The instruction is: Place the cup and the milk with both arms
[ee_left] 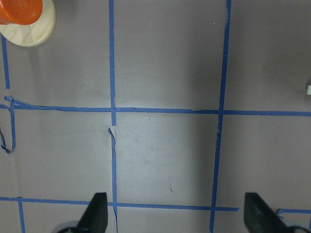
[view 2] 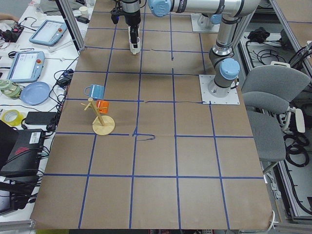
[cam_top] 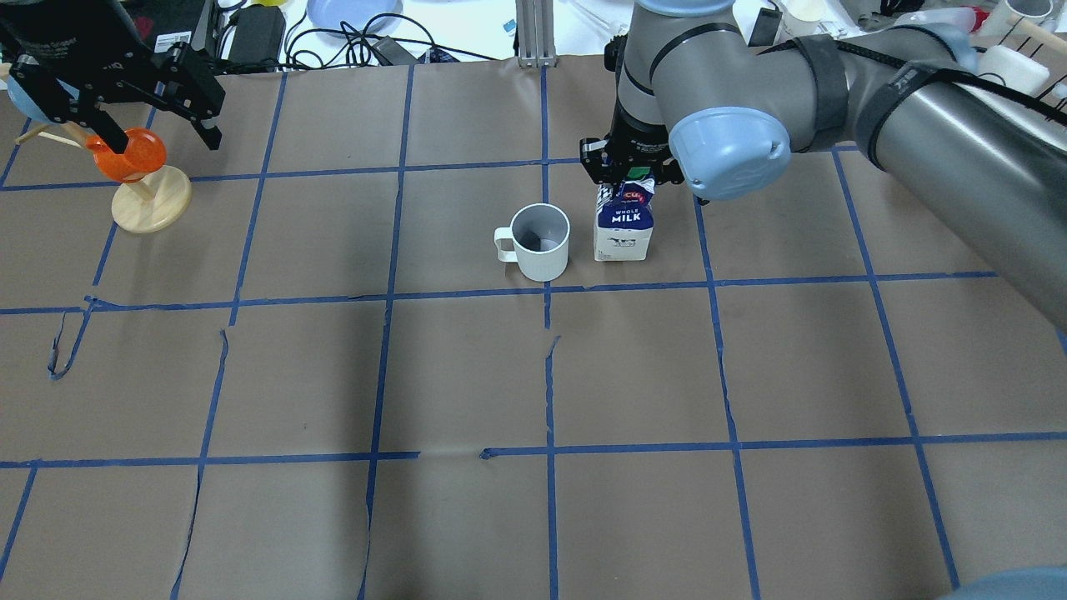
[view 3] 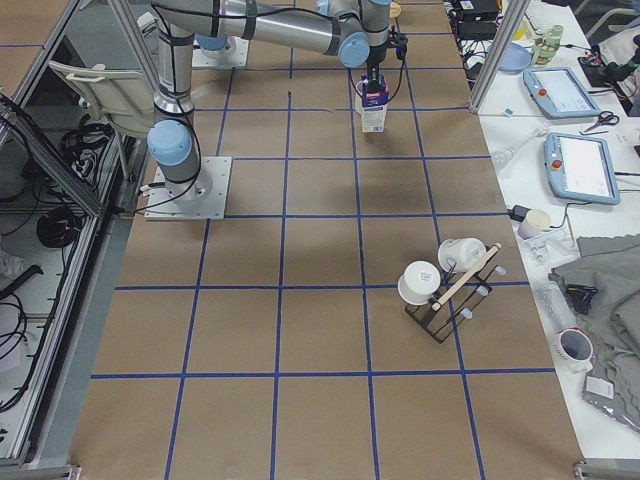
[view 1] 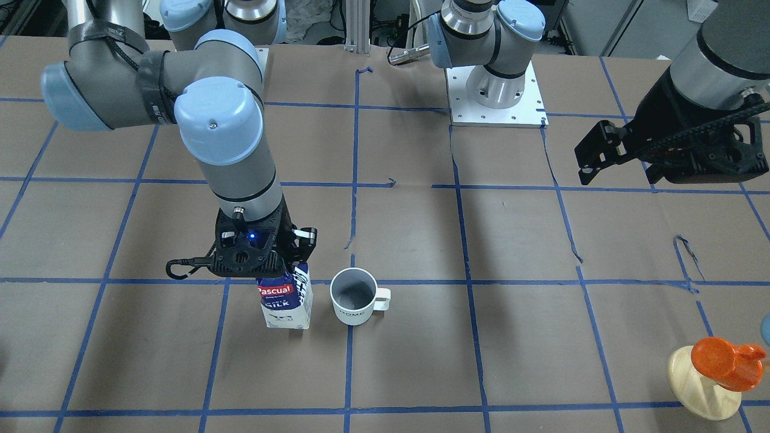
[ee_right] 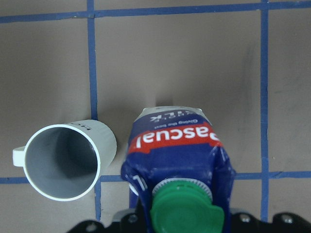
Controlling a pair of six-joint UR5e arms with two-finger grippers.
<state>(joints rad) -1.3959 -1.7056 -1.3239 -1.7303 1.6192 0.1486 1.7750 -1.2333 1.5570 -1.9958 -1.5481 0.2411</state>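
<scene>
Found milk [ee_right: 172, 141] clamped at gable by right gripper [cam_top: 627, 177], cup [ee_right: 65, 162] just beside. Found left gripper [ee_left: 177, 212] wide, empty. Could topple milk onto cup if released tilted.

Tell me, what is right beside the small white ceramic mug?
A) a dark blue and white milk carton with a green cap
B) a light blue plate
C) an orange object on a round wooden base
A: the dark blue and white milk carton is held upright just above the table beside the small white ceramic mug, on the side away from its handle, with the right gripper closed on its top.
</scene>
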